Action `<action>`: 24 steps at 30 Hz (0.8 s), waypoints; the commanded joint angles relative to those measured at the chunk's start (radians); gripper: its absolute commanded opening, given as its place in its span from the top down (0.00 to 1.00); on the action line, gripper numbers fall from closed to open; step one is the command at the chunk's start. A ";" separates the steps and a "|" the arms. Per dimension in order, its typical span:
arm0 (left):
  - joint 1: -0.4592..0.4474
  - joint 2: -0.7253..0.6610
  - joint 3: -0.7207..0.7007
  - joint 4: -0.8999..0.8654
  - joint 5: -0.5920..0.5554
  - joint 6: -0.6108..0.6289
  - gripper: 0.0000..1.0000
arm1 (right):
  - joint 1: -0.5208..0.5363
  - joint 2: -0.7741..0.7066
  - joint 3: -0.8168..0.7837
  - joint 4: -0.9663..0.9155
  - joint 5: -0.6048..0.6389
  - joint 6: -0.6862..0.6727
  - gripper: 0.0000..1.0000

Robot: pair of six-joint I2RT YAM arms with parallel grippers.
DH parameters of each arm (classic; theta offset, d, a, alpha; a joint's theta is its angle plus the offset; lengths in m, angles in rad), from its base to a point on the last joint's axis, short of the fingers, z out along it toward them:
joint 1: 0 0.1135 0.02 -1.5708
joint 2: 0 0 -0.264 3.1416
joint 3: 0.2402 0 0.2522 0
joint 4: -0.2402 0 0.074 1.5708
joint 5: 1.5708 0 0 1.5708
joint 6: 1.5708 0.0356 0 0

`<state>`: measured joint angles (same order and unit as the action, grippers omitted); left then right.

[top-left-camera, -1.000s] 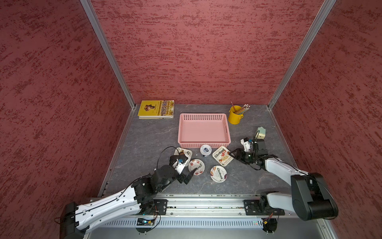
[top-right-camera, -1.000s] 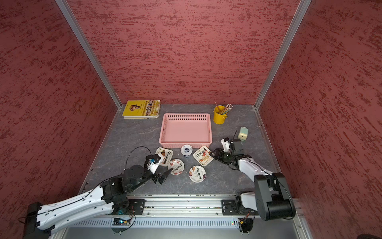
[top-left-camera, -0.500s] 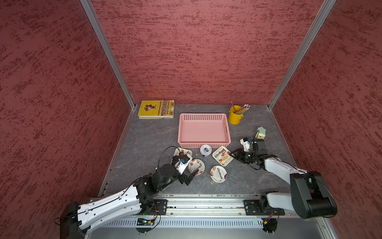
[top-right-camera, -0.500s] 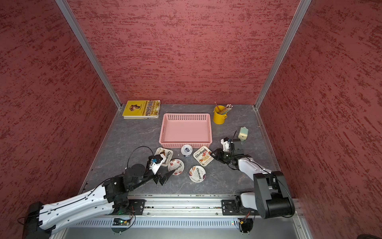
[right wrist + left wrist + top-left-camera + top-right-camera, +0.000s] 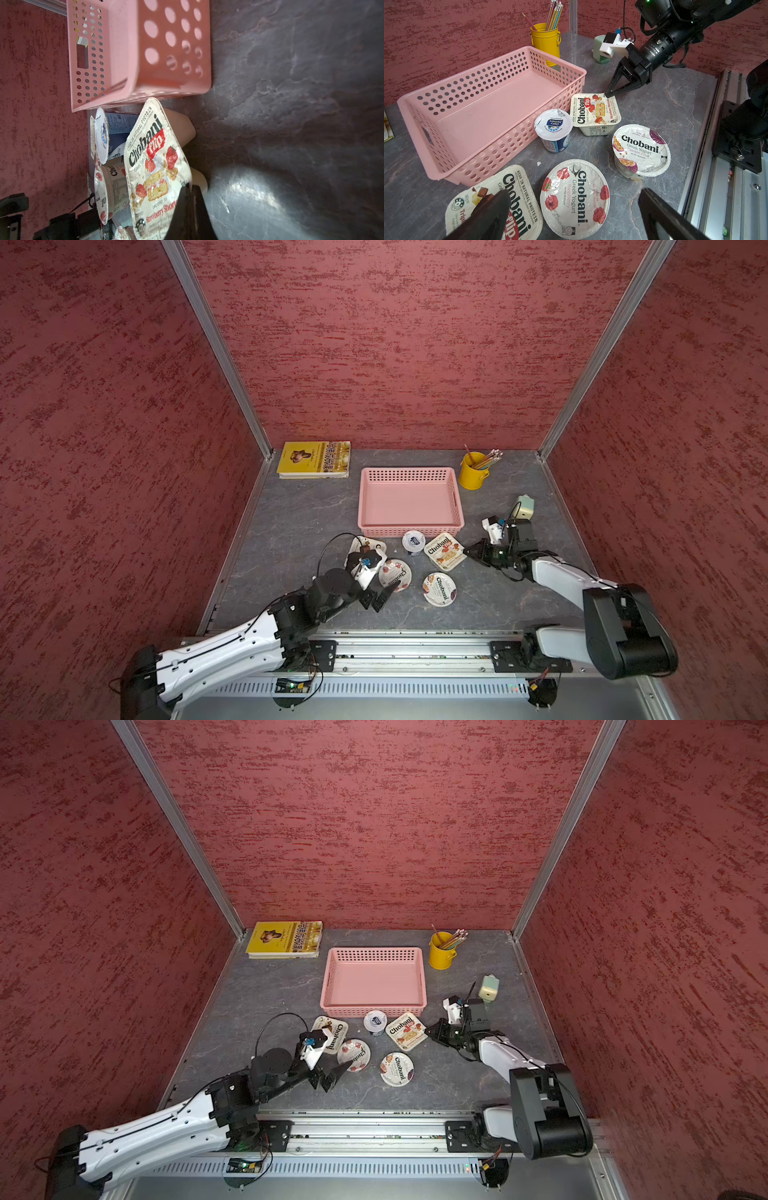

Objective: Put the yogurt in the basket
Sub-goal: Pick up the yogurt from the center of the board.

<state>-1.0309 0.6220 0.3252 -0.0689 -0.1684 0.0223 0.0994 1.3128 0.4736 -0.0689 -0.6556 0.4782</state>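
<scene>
**Five yogurts lined up out front, basket bare**

Nearest the rail, the left gripper has its fingers spread wide. In the left wrist view they straddle the raspberry Chobani cup. One finger hangs over the lid of the chocolate Flip cup, the other over the bare grey table. They don't touch anything. Just beside the raspberry one, on the right arm's side, stands the passion fruit Chobani cup.

One row back, the little Dairy Farmers cup sits just beside the strawberry Flip cup, both right in front of the basket's near wall. The right gripper is down low with its fingers pressed together at that cup's corner on the right arm's side. In the right wrist view the lid's rim looks pinched between them, and the cup's base is on the table.

Behind them, the pink basket shows only its own floor, and all five cups are upright outside it. Past its far right corner a yellow bucket holds pencils. A book lies flat off the far left corner.
</scene>
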 commanded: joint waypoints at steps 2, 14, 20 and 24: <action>0.007 -0.006 -0.013 0.016 0.014 -0.007 0.00 | -0.006 -0.006 -0.008 0.006 0.005 -0.009 1.00; 0.007 -0.014 -0.022 0.031 0.024 0.000 0.00 | -0.007 -0.142 -0.004 -0.103 -0.029 -0.019 1.00; 0.009 -0.019 -0.020 0.034 0.025 0.004 0.00 | -0.006 -0.311 0.035 -0.310 0.024 -0.070 1.00; 0.008 -0.019 -0.015 0.038 0.030 0.008 0.00 | -0.006 -0.371 0.068 -0.389 0.026 -0.081 1.00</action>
<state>-1.0294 0.6125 0.3138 -0.0574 -0.1539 0.0231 0.0982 0.9695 0.5041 -0.3557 -0.6460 0.4282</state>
